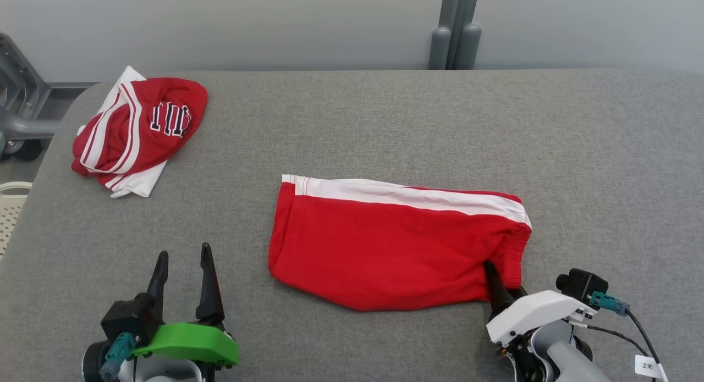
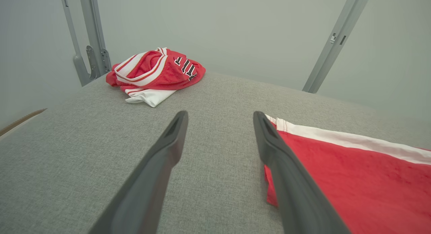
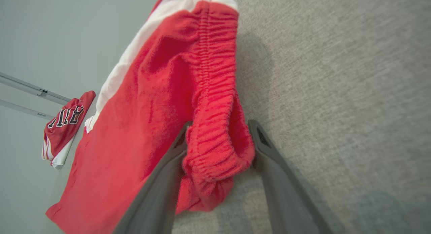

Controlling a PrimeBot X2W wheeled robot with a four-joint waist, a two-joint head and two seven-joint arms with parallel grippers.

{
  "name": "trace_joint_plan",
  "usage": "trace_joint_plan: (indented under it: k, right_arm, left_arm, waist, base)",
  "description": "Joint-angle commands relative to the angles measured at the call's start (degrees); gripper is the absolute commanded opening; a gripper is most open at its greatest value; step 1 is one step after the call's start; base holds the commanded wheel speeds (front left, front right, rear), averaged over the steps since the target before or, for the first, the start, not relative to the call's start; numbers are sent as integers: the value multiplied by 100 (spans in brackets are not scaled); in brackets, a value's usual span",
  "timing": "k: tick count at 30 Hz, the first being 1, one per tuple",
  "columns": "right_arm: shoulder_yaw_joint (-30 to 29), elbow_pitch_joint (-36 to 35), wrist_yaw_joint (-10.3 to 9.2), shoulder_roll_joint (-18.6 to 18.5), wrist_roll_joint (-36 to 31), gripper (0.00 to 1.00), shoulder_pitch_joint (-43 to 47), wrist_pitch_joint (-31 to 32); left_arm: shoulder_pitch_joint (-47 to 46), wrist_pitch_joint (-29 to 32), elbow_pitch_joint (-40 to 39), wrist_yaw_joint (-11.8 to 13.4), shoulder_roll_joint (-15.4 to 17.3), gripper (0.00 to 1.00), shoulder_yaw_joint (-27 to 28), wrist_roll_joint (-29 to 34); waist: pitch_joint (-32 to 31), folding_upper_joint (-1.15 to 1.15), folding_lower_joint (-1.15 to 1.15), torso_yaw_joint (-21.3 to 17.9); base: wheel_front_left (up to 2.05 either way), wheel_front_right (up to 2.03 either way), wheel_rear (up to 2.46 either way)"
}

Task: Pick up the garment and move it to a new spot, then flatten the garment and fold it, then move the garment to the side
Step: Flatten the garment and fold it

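Judged shorts (image 1: 385, 244) flattened+folded | saw R grip (image 3: 220, 124) astride waistband (image 3: 215, 75), clamp unclear | saw L grip (image 2: 219, 114) wide, idle | reckoned side-move pending

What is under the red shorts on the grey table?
Only the grey table shows around the red shorts; what lies beneath is covered by cloth. At the waistband corner, the right gripper has its jaws either side of the bunched elastic.

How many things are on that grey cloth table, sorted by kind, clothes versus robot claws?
Garments: 2, the red shorts with a white side stripe and the crumpled red-and-white jersey
Grippers: 2, the left gripper and the right gripper
Total: 4
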Motion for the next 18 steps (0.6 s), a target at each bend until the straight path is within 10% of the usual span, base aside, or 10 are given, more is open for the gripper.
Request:
trace_joint_plan:
  k: [1, 4, 18]
  right_arm:
    - [82, 116, 0, -8, 67, 36, -75, -16]
    - [169, 270, 0, -10, 114, 0, -222, -26]
    - [-91, 370, 0, -664, -104, 0, -681, 55]
  left_arm:
    - [-76, 3, -1, -2, 19, 100, 36, 52]
    - [-68, 3, -13, 13, 6, 100, 70, 54]
    - [13, 3, -74, -14, -74, 100, 80, 67]
  waist:
    - [-3, 0, 0, -15]
    - [-4, 0, 0, -50]
    - [-70, 0, 0, -333]
  base:
    - [0, 0, 0]
    - [0, 0, 0]
    - [0, 0, 0]
